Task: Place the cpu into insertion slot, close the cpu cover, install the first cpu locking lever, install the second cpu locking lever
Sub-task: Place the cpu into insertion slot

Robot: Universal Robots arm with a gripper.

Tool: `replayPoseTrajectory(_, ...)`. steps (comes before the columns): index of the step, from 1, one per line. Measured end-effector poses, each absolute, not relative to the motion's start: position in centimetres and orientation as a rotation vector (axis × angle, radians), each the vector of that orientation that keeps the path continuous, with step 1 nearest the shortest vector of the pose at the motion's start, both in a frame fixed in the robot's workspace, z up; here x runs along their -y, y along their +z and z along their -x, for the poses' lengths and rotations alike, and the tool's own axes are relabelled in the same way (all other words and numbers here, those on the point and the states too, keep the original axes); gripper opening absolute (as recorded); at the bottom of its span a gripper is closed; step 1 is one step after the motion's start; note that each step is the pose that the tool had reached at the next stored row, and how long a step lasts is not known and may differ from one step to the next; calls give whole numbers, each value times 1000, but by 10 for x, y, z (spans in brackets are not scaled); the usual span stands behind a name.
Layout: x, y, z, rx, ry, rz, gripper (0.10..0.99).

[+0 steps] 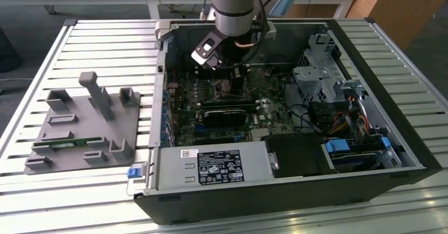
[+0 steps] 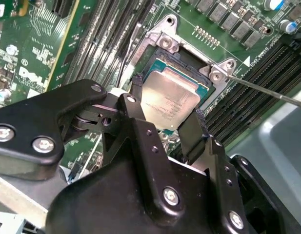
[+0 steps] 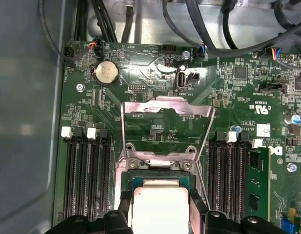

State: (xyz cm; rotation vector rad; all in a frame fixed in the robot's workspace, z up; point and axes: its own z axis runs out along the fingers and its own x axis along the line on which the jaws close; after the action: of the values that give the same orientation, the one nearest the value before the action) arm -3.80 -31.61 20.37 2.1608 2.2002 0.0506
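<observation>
— Two fingers (image 2: pixel 139 100) of hand (image 2: pixel 167 97) pressed on opposite edges of cpu (image 2: pixel 172 92)?
— Yes, closed on it. Sits straight under hand, squared to insertion slot (image 2: pixel 184 58); seated or just above, cannot tell.
— And cpu cover (image 3: pixel 165 106)?
— Swung up open on far side of slot from hand. Thin locking lever (image 2: pixel 267 89) unlatched, sticking out beside slot. Whole job inside computer case (image 1: pixel 294 197) on tabletop (image 1: pixel 70 202).

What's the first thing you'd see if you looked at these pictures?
In the exterior view, a big grey arm reaches down into an open computer case. In both wrist views, the black tool pinches the shiny square cpu right at its slot. The silver cover stands open next to it.
</observation>
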Motion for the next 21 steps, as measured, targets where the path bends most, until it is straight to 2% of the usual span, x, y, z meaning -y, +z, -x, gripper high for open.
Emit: replayPoseTrajectory(21,316,192,38,-2180,49,-2180,541)
